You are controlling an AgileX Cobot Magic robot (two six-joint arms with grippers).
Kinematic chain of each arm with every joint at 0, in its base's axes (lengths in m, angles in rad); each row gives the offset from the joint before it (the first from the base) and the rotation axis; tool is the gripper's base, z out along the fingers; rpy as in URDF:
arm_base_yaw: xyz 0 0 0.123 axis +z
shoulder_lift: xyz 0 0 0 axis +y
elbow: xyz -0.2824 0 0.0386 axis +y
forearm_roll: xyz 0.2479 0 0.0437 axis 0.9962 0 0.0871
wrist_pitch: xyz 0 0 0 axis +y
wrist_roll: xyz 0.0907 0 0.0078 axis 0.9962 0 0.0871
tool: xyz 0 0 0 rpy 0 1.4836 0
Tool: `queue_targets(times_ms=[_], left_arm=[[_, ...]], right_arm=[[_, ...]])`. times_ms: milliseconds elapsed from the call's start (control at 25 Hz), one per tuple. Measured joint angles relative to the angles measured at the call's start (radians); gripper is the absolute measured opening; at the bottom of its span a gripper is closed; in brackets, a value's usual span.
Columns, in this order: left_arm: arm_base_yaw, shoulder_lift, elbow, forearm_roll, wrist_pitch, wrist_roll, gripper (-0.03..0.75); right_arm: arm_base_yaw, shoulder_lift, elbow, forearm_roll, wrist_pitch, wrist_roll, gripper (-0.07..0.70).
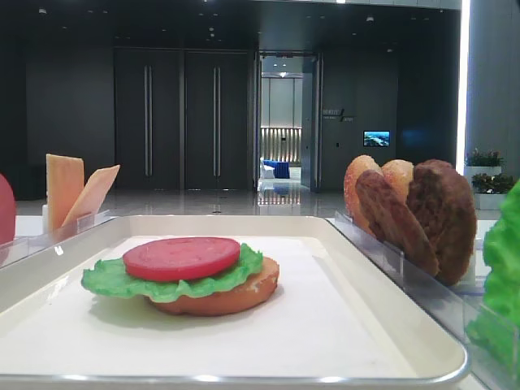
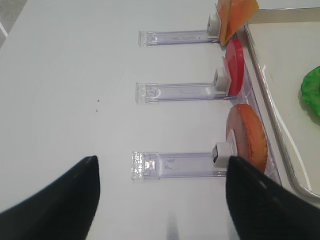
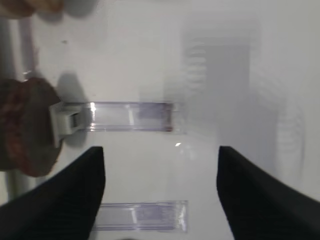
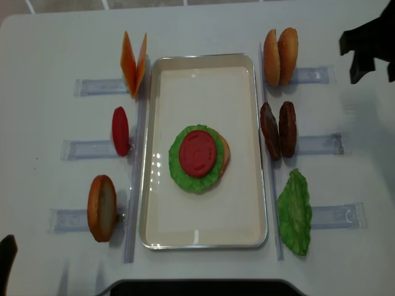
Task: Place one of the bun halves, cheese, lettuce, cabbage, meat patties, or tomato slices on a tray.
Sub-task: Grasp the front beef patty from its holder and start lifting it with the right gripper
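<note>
Cream-white tray (image 4: 203,234) sits mid-frame in the overhead view, already carrying a bun half (image 1: 236,296), lettuce (image 1: 114,280) and a tomato slice (image 1: 181,257) stacked as a burger begun. Spare pieces stand on edge in clear holders (image 2: 175,165) either side, easy to pinch. Meat patties (image 4: 278,129) wait right of the tray, probably next. My right jaws (image 3: 161,195) gape wide and empty over bare table beside a patty; my left jaws (image 2: 162,200) hang open too, touching nothing.

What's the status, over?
Both grippers open, empty: left, right. Tray holds bun half, lettuce, tomato slice. Nothing blocking.
</note>
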Motion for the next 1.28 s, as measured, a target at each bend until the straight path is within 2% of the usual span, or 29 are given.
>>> queue_targets(times_ms=[120,240,360,480,760,1280], left_arm=[[0.0,0.0,0.0,0.0,0.0,0.0,0.597],[0.0,0.0,0.0,0.0,0.0,0.0,0.597],[0.0,0.0,0.0,0.0,0.0,0.0,0.597],[0.0,0.0,0.0,0.0,0.0,0.0,0.597],[0.0,0.0,0.0,0.0,0.0,0.0,0.597],[0.0,0.0,0.0,0.0,0.0,0.0,0.597]], right_arm=[[0.166,0.021,-0.035,-0.032,0.0,0.091,0.455],[0.296,0.056,-0.095,-0.046,0.0,0.165,0.455],[0.386,0.106,-0.158,-0.049,-0.001,0.226,0.455],[0.441,0.159,-0.192,-0.049,-0.001,0.288,0.455],[0.472,0.278,-0.195,-0.052,-0.005,0.392,0.455],[0.474,0.377,-0.195,-0.083,-0.016,0.402,0.455]])
